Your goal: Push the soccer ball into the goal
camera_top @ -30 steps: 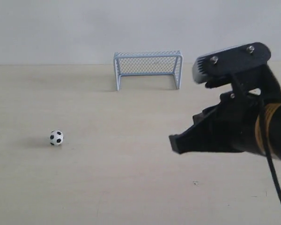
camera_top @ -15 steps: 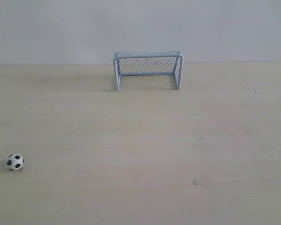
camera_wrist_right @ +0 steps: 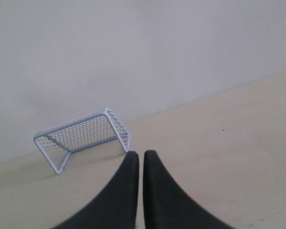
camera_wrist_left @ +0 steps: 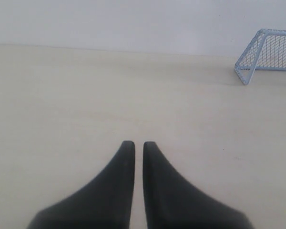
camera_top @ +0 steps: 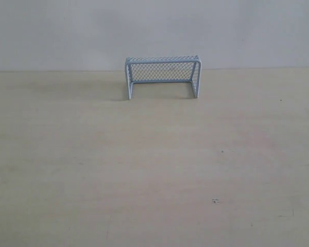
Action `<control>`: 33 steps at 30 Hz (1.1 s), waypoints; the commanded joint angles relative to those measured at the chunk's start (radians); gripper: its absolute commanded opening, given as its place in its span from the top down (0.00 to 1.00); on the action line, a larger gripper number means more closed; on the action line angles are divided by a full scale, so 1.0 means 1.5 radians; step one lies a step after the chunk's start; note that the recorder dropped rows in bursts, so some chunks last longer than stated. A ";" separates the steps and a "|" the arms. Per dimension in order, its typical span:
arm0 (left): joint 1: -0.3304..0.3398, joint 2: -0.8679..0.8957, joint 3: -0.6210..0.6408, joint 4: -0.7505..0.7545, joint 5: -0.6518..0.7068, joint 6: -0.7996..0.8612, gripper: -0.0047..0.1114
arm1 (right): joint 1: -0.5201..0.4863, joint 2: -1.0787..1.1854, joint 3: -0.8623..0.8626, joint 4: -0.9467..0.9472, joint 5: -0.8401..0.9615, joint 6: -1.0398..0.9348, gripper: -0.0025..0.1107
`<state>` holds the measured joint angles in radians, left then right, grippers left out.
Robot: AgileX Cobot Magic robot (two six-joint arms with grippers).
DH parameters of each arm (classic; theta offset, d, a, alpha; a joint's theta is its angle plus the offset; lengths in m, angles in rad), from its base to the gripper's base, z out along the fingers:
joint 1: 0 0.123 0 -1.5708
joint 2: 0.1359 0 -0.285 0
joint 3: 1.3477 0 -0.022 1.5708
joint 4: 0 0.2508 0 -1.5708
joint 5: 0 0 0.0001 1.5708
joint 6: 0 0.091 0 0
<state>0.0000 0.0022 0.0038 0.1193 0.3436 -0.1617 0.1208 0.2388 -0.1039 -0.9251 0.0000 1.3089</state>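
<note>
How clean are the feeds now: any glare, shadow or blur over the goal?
Exterior view: even light, no glare; the goal is sharp, faint shadow by its left post. Left wrist view: the left gripper is a dark, soft-edged silhouette; goal cropped by the frame. Right wrist view: the right gripper equally soft, goal clear.
</note>
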 commanded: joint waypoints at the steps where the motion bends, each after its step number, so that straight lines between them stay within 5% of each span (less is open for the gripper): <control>1: 0.001 -0.001 -0.003 0.001 -0.003 -0.002 0.91 | -0.015 -0.053 0.028 -0.001 -0.027 -0.005 0.98; 7: 0.001 -0.001 -0.003 0.001 -0.003 -0.002 0.91 | -0.028 -0.159 0.069 -0.001 -0.045 -0.005 0.98; 24: 0.001 -0.001 -0.003 0.001 -0.003 -0.002 0.91 | -0.028 -0.159 0.069 0.041 -0.012 -0.034 0.98; 30: 0.001 -0.001 -0.003 0.001 -0.003 -0.002 0.91 | -0.028 -0.159 0.069 0.523 0.078 -0.538 0.98; 33: 0.001 -0.001 -0.003 0.001 -0.003 -0.002 0.91 | -0.028 -0.159 0.069 0.653 0.115 -0.750 0.98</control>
<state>0.0000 0.0022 0.0038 0.1193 0.3436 -0.1617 0.0818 0.0071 -0.0034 -0.1527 0.1131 0.4951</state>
